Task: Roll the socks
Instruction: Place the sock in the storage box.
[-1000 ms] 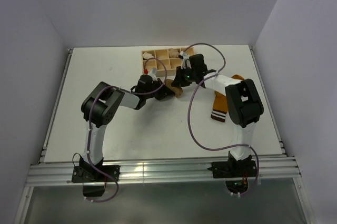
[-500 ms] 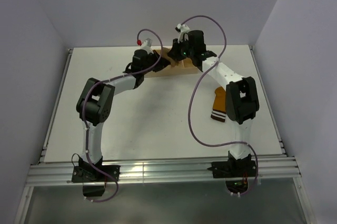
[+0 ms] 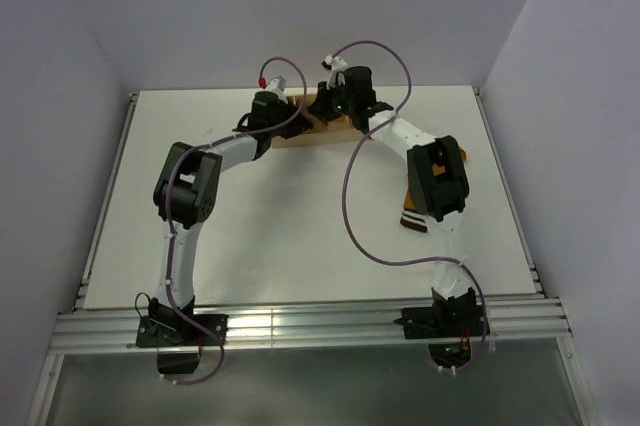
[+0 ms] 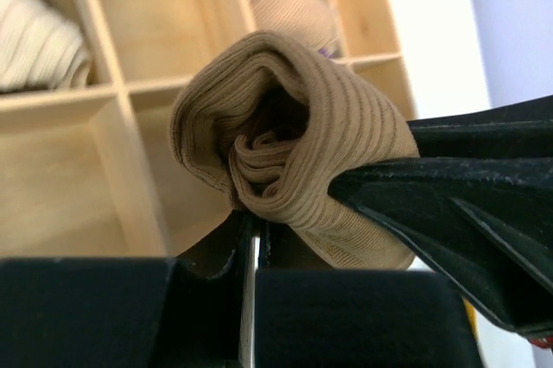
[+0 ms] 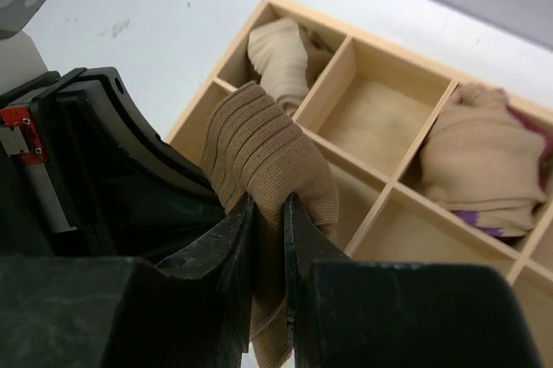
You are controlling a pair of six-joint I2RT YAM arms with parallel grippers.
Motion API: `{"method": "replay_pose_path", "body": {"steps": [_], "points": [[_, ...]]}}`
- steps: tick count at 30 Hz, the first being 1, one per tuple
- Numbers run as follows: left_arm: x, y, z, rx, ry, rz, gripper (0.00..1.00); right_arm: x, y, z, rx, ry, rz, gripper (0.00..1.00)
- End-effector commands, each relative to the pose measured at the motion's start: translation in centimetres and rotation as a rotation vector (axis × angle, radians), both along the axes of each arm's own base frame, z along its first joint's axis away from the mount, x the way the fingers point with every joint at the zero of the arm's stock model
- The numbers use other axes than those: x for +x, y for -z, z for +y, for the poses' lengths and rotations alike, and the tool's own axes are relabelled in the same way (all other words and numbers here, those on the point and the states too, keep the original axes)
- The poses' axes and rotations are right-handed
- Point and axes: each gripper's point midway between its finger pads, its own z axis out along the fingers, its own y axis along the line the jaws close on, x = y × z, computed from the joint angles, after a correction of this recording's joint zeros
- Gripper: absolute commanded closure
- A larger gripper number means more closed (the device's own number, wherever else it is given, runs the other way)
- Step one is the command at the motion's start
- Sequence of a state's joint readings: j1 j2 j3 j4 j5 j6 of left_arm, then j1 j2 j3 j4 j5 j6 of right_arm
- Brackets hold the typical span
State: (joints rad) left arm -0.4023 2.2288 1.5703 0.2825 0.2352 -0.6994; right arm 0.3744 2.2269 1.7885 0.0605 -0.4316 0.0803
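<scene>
The tan-brown sock [image 4: 294, 152] is rolled into a bundle and hangs over the wooden box [image 3: 292, 139] at the back of the table. My left gripper [image 4: 255, 228] is shut, pinching the roll's lower edge. My right gripper [image 5: 270, 212] is shut on a fold of the same sock [image 5: 259, 156]. In the top view the left gripper [image 3: 298, 114] and right gripper [image 3: 328, 109] meet over the box, tips almost touching. The mustard-orange sock [image 3: 412, 219] lies flat on the table at the right, its striped cuff showing and the rest hidden under the right arm.
The box has several compartments split by thin wooden dividers [image 5: 341, 57]. Pale beige bundles [image 5: 484, 161] [image 4: 34, 40] fill some of them; the cell below the roll [image 4: 177, 178] looks bare. Purple cables loop above both arms.
Both arms swung from the middle of the table back to the wooden box, carrying the rolled tan sock between them. In the last half second they only shifted slightly.
</scene>
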Motion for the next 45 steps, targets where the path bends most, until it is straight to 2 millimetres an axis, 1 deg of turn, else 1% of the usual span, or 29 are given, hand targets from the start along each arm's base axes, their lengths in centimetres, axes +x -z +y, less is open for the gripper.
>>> {"method": "replay_pose_path", "body": {"steps": [1,3,5,8,10,11,12,14,15,16,21,22,24,25,26,29,32,33,34,35,36,37,38,39,40,41,42,44,45], "points": [[1.0,-0.6,1.2,0.044,-0.038,-0.036,0.95,-0.8,-1.2,2.4,0.021,-0.05,0.002,0.99],[1.3,-0.2,1.8,0.065,-0.055,-0.03,0.94,-0.7,-0.6,2.8,0.013,-0.041,0.017,0.98],[1.5,-0.2,2.1,0.078,-0.061,-0.038,0.94,-0.8,0.6,3.1,0.015,-0.039,0.041,0.98],[2.0,0.2,2.3,0.101,-0.063,-0.04,0.94,-0.5,1.0,3.4,0.014,-0.039,0.049,0.98],[2.3,0.0,2.4,0.111,-0.066,-0.051,0.92,0.0,0.4,3.4,0.007,-0.037,0.021,0.98],[2.3,0.1,2.4,0.112,-0.065,-0.052,0.92,-0.1,1.0,3.3,-0.007,-0.036,0.041,0.98],[2.4,-0.2,2.3,0.11,-0.062,-0.057,0.91,0.4,0.1,3.4,-0.01,-0.037,0.024,0.98],[2.4,0.4,2.2,0.113,-0.056,-0.041,0.89,0.2,1.6,3.1,-0.05,-0.044,0.058,0.98],[2.4,0.4,2.1,0.111,-0.054,-0.039,0.88,0.4,1.5,3.1,-0.059,-0.04,0.056,0.98],[2.3,1.1,2.1,0.116,-0.049,-0.024,0.87,0.0,2.2,2.9,-0.076,-0.041,0.082,0.97],[1.5,2.8,1.9,0.116,-0.028,0.03,0.86,-0.5,2.9,2.4,-0.118,-0.061,0.112,0.97],[1.4,2.8,1.9,0.113,-0.028,0.032,0.87,-0.7,4.2,2.0,-0.161,-0.062,0.135,0.98],[1.1,3.0,1.9,0.112,-0.027,0.043,0.87,-0.5,4.7,1.6,-0.194,-0.051,0.151,0.98],[0.9,3.1,1.8,0.108,-0.023,0.049,0.87,-0.9,5.9,1.2,-0.222,-0.049,0.185,0.98],[0.9,3.1,1.8,0.105,-0.019,0.049,0.87,-1.1,6.4,0.9,-0.233,-0.049,0.199,0.98],[0.1,3.4,1.6,0.108,-0.002,0.066,0.87,-1.4,6.0,0.7,-0.239,-0.046,0.184,0.98],[-1.1,4.1,1.2,0.111,0.034,0.108,0.87,-2.3,7.2,0.3,-0.261,-0.053,0.231,0.98],[-1.7,4.7,1.3,0.114,0.04,0.127,0.87,-2.7,7.4,0.2,-0.274,-0.057,0.244,0.99],[-2.0,4.2,1.4,0.112,0.042,0.123,0.87,-3.3,7.9,0.0,-0.289,-0.058,0.266,0.99],[-2.3,4.2,1.5,0.112,0.043,0.124,0.87,-3.5,7.5,-0.1,-0.294,-0.054,0.261,0.99],[-3.2,5.0,1.7,0.118,0.049,0.148,0.87,-4.4,8.7,-0.4,-0.312,-0.055,0.288,0.99],[-3.6,4.6,1.8,0.118,0.053,0.144,0.88,-4.8,8.8,-0.3,-0.314,-0.059,0.285,0.99],[-4.0,4.7,1.9,0.121,0.057,0.154,0.88,-5.4,9.1,-0.3,-0.319,-0.062,0.295,0.99],[-4.9,5.5,2.2,0.13,0.059,0.178,0.88,-6.2,9.4,-0.5,-0.328,-0.068,0.306,0.99],[-5.2,5.0,2.4,0.125,0.058,0.171,0.89,-6.8,9.5,-0.1,-0.332,-0.08,0.306,1.0],[-5.7,5.2,2.5,0.126,0.058,0.181,0.89,-7.6,10.3,-0.2,-0.343,-0.086,0.325,1.0],[-6.7,6.2,2.9,0.133,0.058,0.209,0.89,-7.9,9.8,-0.1,-0.345,-0.088,0.318,1.0],[-7.5,5.7,3.0,0.119,0.063,0.207,0.89,-8.9,10.3,0.3,-0.351,-0.104,0.321,1.0],[-8.6,6.6,3.2,0.116,0.061,0.235,0.89,-9.2,10.2,0.6,-0.356,-0.111,0.309,1.0]]}}
